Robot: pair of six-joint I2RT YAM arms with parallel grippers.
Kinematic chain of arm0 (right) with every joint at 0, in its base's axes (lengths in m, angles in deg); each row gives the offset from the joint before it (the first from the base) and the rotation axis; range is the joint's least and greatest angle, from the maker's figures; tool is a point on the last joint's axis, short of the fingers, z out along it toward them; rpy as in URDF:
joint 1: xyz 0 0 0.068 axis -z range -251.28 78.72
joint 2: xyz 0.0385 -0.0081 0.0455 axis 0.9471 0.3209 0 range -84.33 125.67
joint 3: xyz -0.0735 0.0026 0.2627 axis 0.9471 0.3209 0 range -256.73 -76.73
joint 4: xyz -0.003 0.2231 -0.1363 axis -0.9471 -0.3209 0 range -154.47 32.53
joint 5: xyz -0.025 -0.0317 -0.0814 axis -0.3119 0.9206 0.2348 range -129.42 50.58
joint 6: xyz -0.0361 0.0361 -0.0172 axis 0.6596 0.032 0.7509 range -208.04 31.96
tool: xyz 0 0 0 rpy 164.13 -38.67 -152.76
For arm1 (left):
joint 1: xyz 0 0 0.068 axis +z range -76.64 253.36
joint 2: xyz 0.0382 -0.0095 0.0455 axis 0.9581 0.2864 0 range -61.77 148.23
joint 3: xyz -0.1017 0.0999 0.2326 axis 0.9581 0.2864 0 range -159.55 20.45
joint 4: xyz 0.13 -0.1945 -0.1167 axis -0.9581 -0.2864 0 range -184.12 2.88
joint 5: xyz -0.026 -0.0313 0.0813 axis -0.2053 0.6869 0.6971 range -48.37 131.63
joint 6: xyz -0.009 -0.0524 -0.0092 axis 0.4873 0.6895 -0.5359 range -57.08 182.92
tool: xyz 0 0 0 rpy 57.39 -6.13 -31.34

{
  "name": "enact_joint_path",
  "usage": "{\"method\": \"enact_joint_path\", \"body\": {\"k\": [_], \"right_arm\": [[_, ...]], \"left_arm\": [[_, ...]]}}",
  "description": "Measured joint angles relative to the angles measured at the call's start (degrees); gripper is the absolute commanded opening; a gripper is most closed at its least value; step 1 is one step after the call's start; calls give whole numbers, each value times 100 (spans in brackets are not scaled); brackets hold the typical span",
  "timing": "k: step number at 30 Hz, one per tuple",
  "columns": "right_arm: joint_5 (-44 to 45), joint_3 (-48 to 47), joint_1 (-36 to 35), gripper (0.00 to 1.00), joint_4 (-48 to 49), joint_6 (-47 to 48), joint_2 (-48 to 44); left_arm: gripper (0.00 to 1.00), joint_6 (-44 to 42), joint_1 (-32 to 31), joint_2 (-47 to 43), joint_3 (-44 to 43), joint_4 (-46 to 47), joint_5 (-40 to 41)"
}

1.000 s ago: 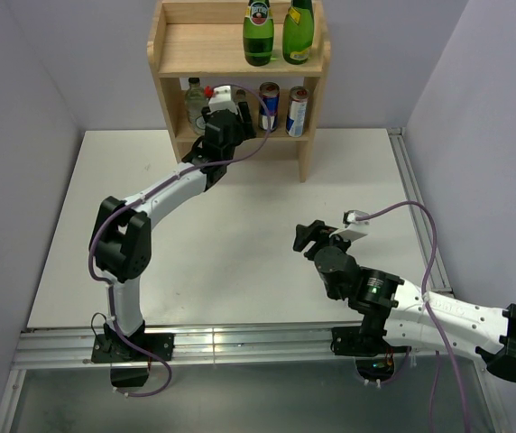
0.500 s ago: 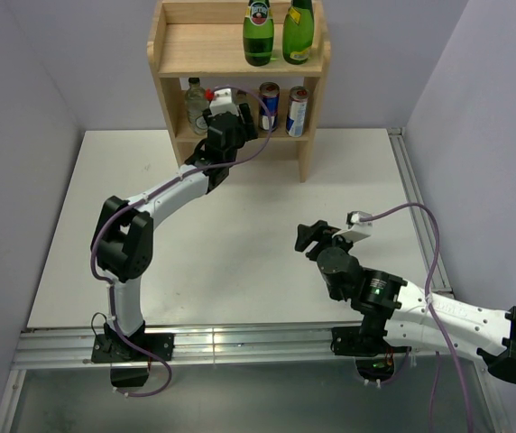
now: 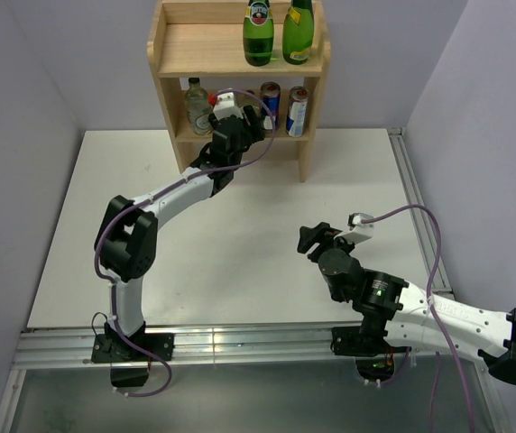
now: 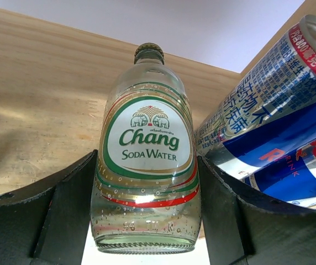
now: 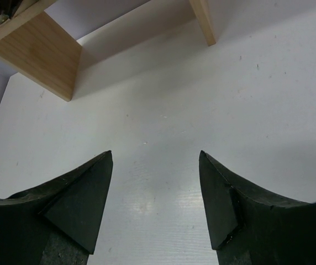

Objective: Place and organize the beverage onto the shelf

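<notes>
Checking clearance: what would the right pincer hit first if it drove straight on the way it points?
Probably the bare white table; the right pincer tilts down at it, the shelf farther off.

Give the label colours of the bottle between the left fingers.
White oval, green border and lettering, on the bottle; clearest in left wrist view.

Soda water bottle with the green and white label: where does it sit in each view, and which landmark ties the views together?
Top external: not visible itself; the left gripper at the shelf's middle tier covers it.
Left wrist: soda water bottle at centre, between the fingers.
Right wrist: not in it.
Shared landmark: the wooden shelf, top centre from above, behind the bottle, upper left corner for the right wrist.
</notes>
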Motion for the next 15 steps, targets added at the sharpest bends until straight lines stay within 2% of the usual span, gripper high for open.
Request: {"method": "enact_joint_path", "body": {"k": [15], "right_arm": [[-4, 0, 0, 70, 2, -22, 11]], "left_arm": [[0, 203, -131, -435, 474, 15, 140]]}}
